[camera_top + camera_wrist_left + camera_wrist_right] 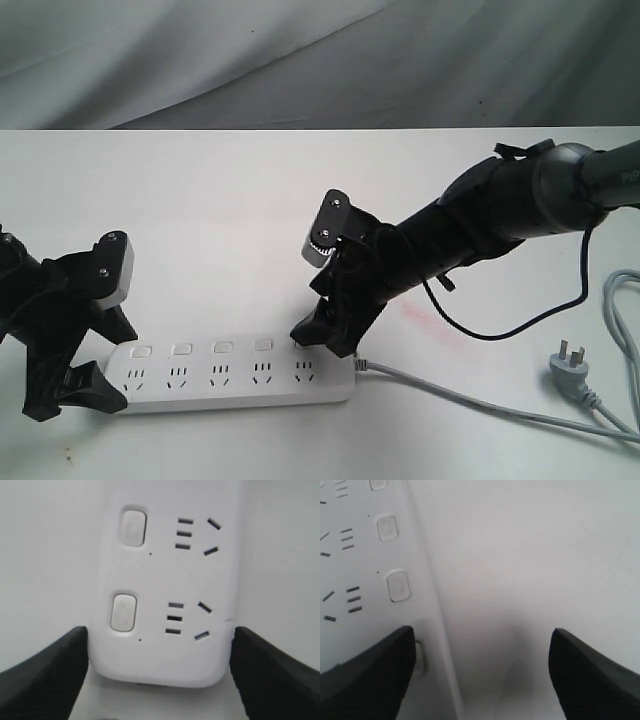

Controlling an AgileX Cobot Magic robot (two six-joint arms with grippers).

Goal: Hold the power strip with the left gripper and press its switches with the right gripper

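**Exterior view, with both wrist views.** The power strip (235,385) lies flat on the bench (230,200) toward 6 o'clock. Its long axis runs from 9 to 3 o'clock. The cord (480,400) leaves the 3 o'clock end and leads to the plug (570,372) at about 4 o'clock.

My left gripper (160,655) sits at the 9 o'clock end. Its jaws are clamped on the strip, one against each long side.

My right gripper (481,672) hangs low over the 3 o'clock end with its jaws apart. One jaw overlies the last of the switches (222,347). The other is above bare bench on the 12 o'clock side. I cannot tell whether the first jaw touches the button.

**Step in hand, as I judge it:** the hold is secured and the press at the cord end is being made.

**Next move:** a short downward push, a lift, then a sidestep toward 9 o'clock to the neighbouring switch. The left clamp must be firm so that the strip does not tip.
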